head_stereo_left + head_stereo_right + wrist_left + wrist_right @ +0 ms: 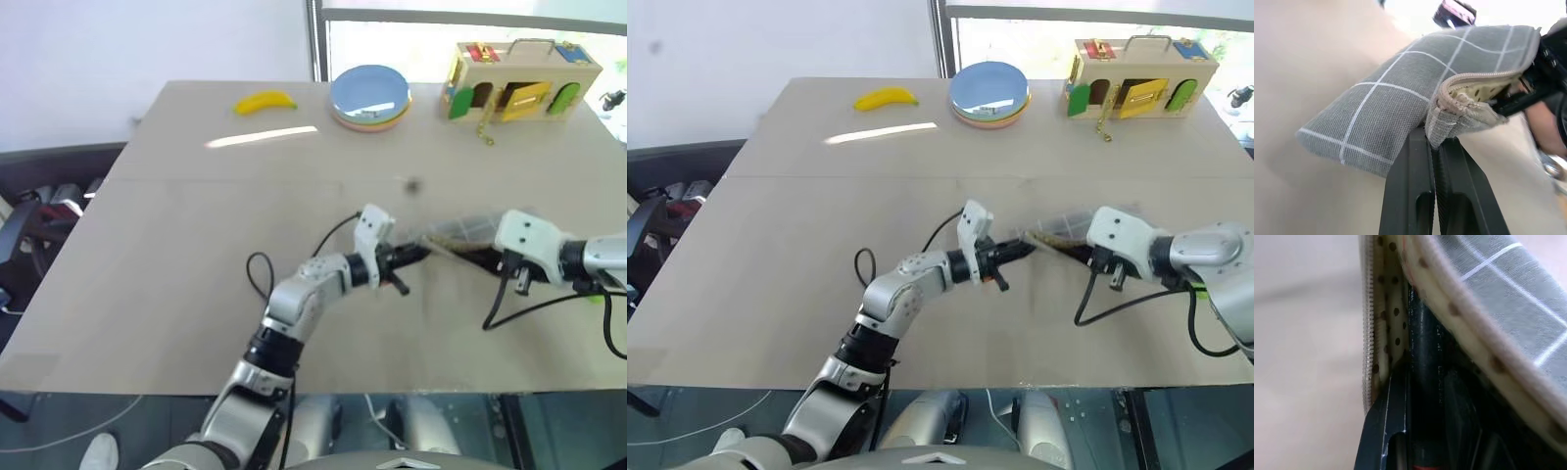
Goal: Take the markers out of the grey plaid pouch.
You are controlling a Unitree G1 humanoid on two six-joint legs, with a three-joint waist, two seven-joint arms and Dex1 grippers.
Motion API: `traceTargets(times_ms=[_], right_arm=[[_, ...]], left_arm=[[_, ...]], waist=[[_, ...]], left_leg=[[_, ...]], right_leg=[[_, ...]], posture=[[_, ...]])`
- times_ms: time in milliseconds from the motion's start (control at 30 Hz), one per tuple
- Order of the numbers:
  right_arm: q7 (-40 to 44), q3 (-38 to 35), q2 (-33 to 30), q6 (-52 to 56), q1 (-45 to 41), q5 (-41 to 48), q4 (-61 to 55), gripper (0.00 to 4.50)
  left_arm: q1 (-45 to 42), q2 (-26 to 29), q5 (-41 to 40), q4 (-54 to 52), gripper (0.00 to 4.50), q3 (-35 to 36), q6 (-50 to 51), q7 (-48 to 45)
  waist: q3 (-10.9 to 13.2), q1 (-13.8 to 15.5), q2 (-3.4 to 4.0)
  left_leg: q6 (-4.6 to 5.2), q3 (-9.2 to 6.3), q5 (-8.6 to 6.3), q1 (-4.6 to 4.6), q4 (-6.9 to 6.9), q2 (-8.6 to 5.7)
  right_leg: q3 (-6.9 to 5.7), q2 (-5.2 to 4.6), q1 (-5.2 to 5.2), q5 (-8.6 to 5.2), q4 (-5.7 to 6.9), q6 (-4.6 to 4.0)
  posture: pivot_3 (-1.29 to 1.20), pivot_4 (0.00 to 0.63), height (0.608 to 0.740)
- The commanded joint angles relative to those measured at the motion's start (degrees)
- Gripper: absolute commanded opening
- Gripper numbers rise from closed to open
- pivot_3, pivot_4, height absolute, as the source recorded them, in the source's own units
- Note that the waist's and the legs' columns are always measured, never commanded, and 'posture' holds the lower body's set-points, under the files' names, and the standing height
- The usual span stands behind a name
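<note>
The grey plaid pouch (460,233) hangs lifted a little above the table's middle, held between both grippers. My left gripper (1432,134) is shut on the pouch's (1400,107) fabric edge beside the zipper. From the other side my right gripper (478,255) reaches into the open mouth. Inside the tan dotted lining (1388,308) a dark marker barrel (1422,333) with a hint of red low down lies between my right gripper's (1425,382) fingers, which are shut on it. A small light-green bit (595,297) peeks out by my right forearm; what it is I cannot tell.
A yellow banana (265,101), a stack of plates (369,95) and a wooden latch box (519,83) stand along the table's far side. A dark chair (39,196) sits off the left edge. Cables loop from both wrists.
</note>
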Motion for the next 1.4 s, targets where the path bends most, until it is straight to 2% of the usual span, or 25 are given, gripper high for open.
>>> traceTargets(times_ms=[33,133,233,333,367,600,667,800,1067,1200,1333,1400], right_arm=[[-3.9,1.4,6.1,1.7,-1.4,0.5,-0.7,0.38],[-6.3,-0.7,12.3,5.2,-2.1,3.4,-0.3,0.38],[-10.3,-6.2,21.1,12.6,-3.5,9.2,0.7,0.38],[-12.5,-7.8,22.9,14.8,-4.1,9.9,1.8,0.38],[-13.0,-8.0,23.1,15.3,-4.2,10.1,1.9,0.38],[-9.3,4.6,11.6,2.8,-4.0,-0.2,-3.5,0.38],[-8.8,5.4,10.3,1.9,-3.2,-0.8,-4.6,0.38],[-12.5,-1.6,16.0,7.8,-2.1,4.2,-4.7,0.38],[-21.7,-16.9,28.0,23.0,-5.3,12.6,-2.5,0.38],[-25.5,-20.6,30.8,32.1,-8.0,14.6,-1.6,0.38],[-27.6,-28.8,38.5,46.1,-14.6,18.8,-1.2,0.38],[-27.9,-30.1,39.4,50.0,-15.8,19.7,-1.5,0.38]], left_arm=[[-1.6,-1.0,0.2,-5.0,0.0,1.7,-5.2,-0.5],[-0.2,-0.8,0.4,-7.3,0.0,-0.3,-6.1,-2.4],[1.2,-0.7,0.8,-8.6,0.0,-1.3,-6.3,-3.1],[2.0,-0.4,1.3,-8.9,0.0,-1.7,-6.6,-3.1],[2.2,-0.3,1.5,-8.9,0.0,-1.7,-6.7,-3.1],[0.5,-1.7,4.9,-5.4,0.0,0.1,-7.5,2.0],[0.0,-2.4,5.9,-4.8,0.0,0.5,-9.1,3.6],[1.2,-2.7,6.7,-5.5,0.0,-0.1,-11.9,3.3],[3.8,-1.3,8.0,-5.9,0.0,-1.7,-15.2,1.7],[5.0,-0.6,9.1,-6.5,0.0,-2.6,-16.7,1.0],[4.5,-0.6,11.6,-5.0,0.0,-2.4,-18.9,3.2],[4.1,-0.8,13.0,-4.0,0.0,-2.1,-19.9,4.6]], waist=[[0.0,-0.1,0.02],[0.0,0.0,0.02],[0.0,0.0,0.02],[0.0,0.1,0.03],[0.0,0.1,0.03],[0.0,-0.1,0.05],[0.0,-0.2,0.04],[0.0,-0.6,0.03],[0.0,-1.2,0.05],[0.0,-1.2,0.07],[-0.1,-1.4,0.12],[-0.1,-1.2,0.15]], left_leg=[[-0.01,0.0,0.01,0.01,-0.03,0.01],[-0.04,0.01,0.03,0.0,-0.11,0.0],[-0.03,0.02,0.03,-0.06,-0.06,-0.04],[-0.03,0.01,0.03,-0.04,0.0,-0.03],[-0.03,0.01,0.03,-0.03,0.0,-0.04],[-0.03,0.05,0.03,-0.03,-0.04,-0.05],[-0.03,0.04,0.03,-0.03,-0.05,-0.03],[-0.03,0.05,0.03,-0.03,-0.03,-0.03],[-0.03,0.05,0.03,-0.02,-0.03,-0.03],[-0.03,0.06,0.03,-0.02,-0.03,-0.04],[-0.03,0.07,0.03,-0.02,-0.04,-0.03],[-0.03,0.08,0.03,-0.01,-0.04,-0.03]], right_leg=[[0.0,0.01,-0.01,0.0,0.02,0.0],[0.03,0.0,-0.1,0.0,0.03,0.0],[0.06,-0.03,-0.11,0.0,0.0,-0.01],[0.04,0.0,-0.1,0.01,0.06,-0.02],[0.05,0.0,-0.1,0.01,0.07,-0.02],[0.05,0.01,-0.13,0.01,0.07,-0.02],[0.04,0.02,-0.14,0.01,0.07,-0.02],[0.06,0.01,-0.12,0.01,0.07,-0.02],[0.09,0.01,-0.13,0.01,0.13,-0.02],[0.11,0.01,-0.13,0.01,0.13,-0.02],[0.13,0.02,-0.15,0.02,0.17,-0.03],[0.15,0.02,-0.16,0.02,0.21,-0.03]], posture=[[0.0,0.15,0.74],[0.0,0.15,0.74],[0.0,0.15,0.74],[0.0,0.15,0.74],[0.0,0.15,0.74],[0.0,0.15,0.74],[0.0,0.15,0.74],[0.0,0.15,0.74],[0.0,0.15,0.74],[0.0,0.15,0.74],[0.0,0.15,0.74],[0.0,0.15,0.74]])
